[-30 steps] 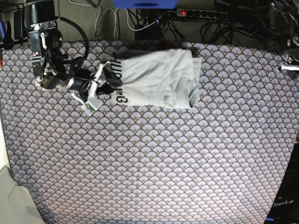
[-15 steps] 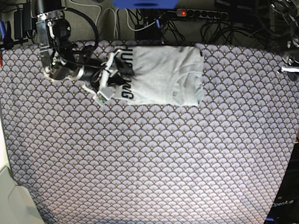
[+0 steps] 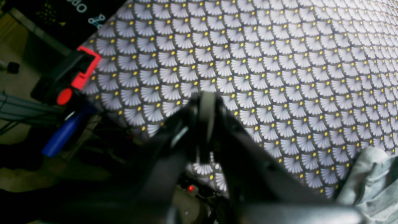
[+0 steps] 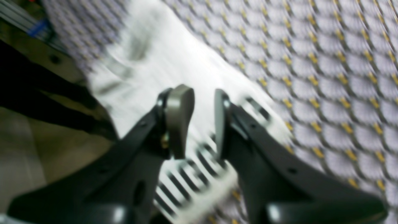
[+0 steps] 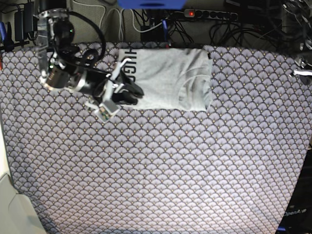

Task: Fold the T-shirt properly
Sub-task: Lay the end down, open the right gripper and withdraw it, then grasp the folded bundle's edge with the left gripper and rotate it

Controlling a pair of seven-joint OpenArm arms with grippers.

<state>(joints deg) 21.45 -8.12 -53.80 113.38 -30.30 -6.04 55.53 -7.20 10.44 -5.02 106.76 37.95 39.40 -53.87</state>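
Note:
The pale grey T-shirt lies folded into a flat rectangle at the back middle of the table, its black lettering running along the left edge. My right gripper hovers over the shirt's front left corner. In the right wrist view its fingers stand a little apart over the lettering, and my right gripper holds nothing. My left gripper is shut and empty above the table's edge, with a corner of the T-shirt off to its lower right.
The purple-grey fan-patterned table cloth covers the whole table. A power strip and cables lie behind the back edge. A red and black clamp with a blue handle sits off the table edge near my left gripper.
My right arm has risen over the shirt's left edge. The shirt now lies flatter and squarer. The right fingers have drawn closer together.

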